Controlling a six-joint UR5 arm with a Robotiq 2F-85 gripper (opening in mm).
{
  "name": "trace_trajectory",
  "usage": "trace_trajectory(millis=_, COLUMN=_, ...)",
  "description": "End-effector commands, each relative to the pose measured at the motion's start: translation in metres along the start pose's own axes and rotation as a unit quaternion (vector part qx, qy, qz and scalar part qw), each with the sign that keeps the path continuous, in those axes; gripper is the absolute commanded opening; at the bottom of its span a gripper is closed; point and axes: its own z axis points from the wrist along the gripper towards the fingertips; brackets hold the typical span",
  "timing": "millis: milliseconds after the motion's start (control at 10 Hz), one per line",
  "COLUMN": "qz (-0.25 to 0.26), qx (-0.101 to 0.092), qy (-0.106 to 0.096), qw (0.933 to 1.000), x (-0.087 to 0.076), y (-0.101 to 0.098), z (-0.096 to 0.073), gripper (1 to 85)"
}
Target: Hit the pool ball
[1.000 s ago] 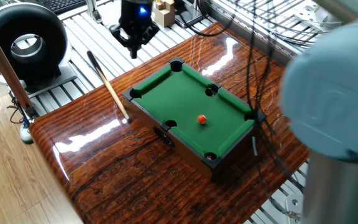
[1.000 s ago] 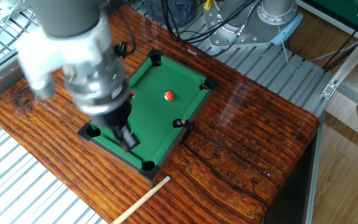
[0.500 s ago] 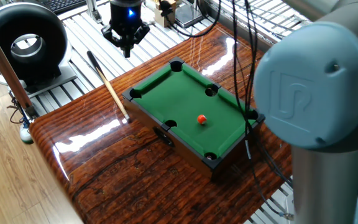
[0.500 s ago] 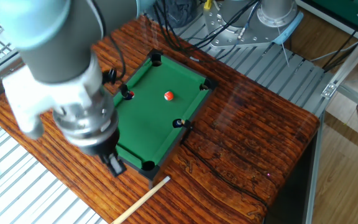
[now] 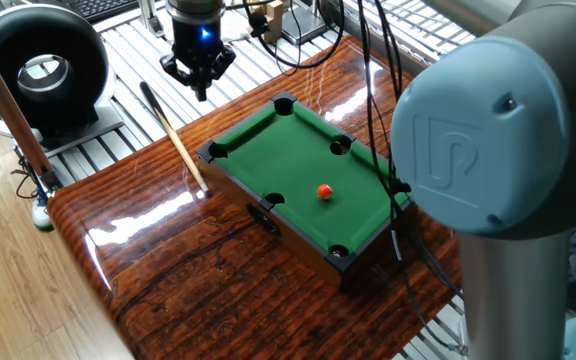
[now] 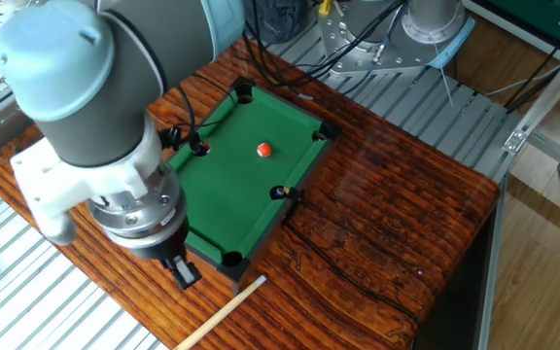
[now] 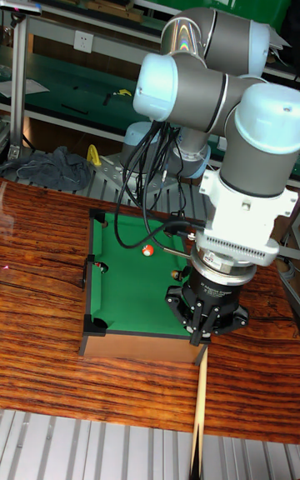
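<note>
The pool ball (image 5: pixel 323 191) (image 6: pixel 263 150) (image 7: pixel 147 250), small and orange-red, rests on the green felt of a miniature pool table (image 5: pixel 288 155) (image 6: pixel 231 190) (image 7: pixel 125 292), somewhat off centre. My gripper (image 5: pixel 203 92) (image 6: pixel 183 275) (image 7: pixel 199 332) hangs past one short end of the pool table, fingers pointing down and pressed together, holding nothing. A wooden cue stick (image 5: pixel 178 145) (image 6: pixel 224 309) (image 7: pixel 200 401) with a dark end lies flat on the wooden tabletop beside that end of the pool table. The gripper is above and apart from it. A small red object (image 6: pixel 202 148) sits by a side pocket.
A black ring-shaped device (image 5: pixel 38 60) stands at the far left on the slatted metal bench. Wooden blocks (image 5: pixel 265 20) lie at the back. Black cables (image 5: pixel 388 90) trail over the pool table's far side. My arm's large grey joint (image 5: pixel 488 130) fills the right foreground.
The gripper has moved off the pool table, past its short end toward the cue stick. The ball and the cue stick have stayed where they were.
</note>
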Motion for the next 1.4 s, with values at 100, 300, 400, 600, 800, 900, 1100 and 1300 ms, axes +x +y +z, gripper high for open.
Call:
trace_trajectory(millis=100, qz=-0.068, qx=-0.010, qy=-0.003, qw=0.9976, x=-0.002, y=0.005, z=0.001, gripper=1.3)
trace_trajectory(millis=300, qz=-0.058, qx=-0.026, qy=0.030, qw=0.9976, x=0.015, y=0.013, z=0.000, gripper=1.3)
trace_trajectory(millis=400, qz=-0.064, qx=-0.004, qy=0.017, qw=0.9978, x=0.008, y=0.002, z=0.000, gripper=1.3)
trace_trajectory(millis=600, qz=-0.051, qx=0.022, qy=0.023, qw=0.9982, x=-0.006, y=0.011, z=-0.005, gripper=1.3)
trace_trajectory(millis=800, qz=-0.026, qx=-0.021, qy=0.039, qw=0.9987, x=-0.015, y=0.047, z=-0.010, gripper=1.3)
trace_trajectory(millis=900, qz=-0.020, qx=-0.025, qy=0.038, qw=0.9988, x=-0.022, y=0.052, z=-0.010, gripper=1.3)
trace_trajectory(millis=1100, qz=0.003, qx=-0.036, qy=0.021, qw=0.9991, x=-0.048, y=0.054, z=-0.001, gripper=1.3)
trace_trajectory(millis=1300, qz=0.023, qx=-0.029, qy=0.003, qw=0.9993, x=-0.067, y=0.054, z=0.015, gripper=2.7)
